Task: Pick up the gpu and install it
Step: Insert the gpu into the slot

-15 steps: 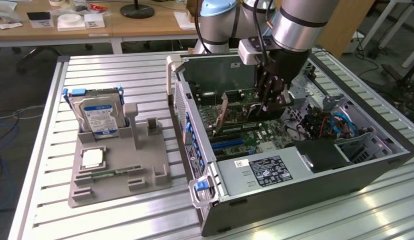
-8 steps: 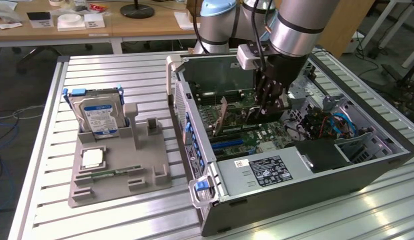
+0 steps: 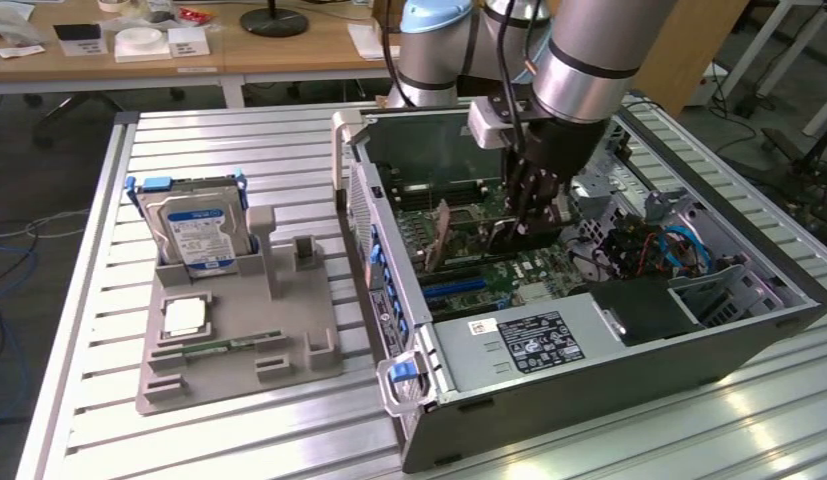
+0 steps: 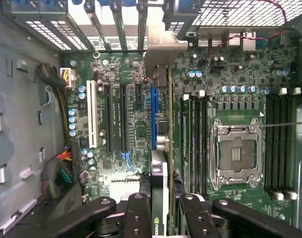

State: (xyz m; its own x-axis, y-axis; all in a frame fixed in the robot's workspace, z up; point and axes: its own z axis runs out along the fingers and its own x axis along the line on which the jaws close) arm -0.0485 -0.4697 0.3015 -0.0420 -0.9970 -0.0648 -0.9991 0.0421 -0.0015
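Thin flat gpu (image 4: 161,148), apparently in gripper (image 4: 165,214)

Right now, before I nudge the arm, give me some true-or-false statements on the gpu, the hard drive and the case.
1. The gripper holds the gpu edge-on inside the computer case. True.
2. The hard drive lies inside the case. False: it stands upright in the grey holder outside it.
3. The CPU socket on the motherboard is empty. True.
4. A side panel covers the case. False: its side is open, with the board exposed.
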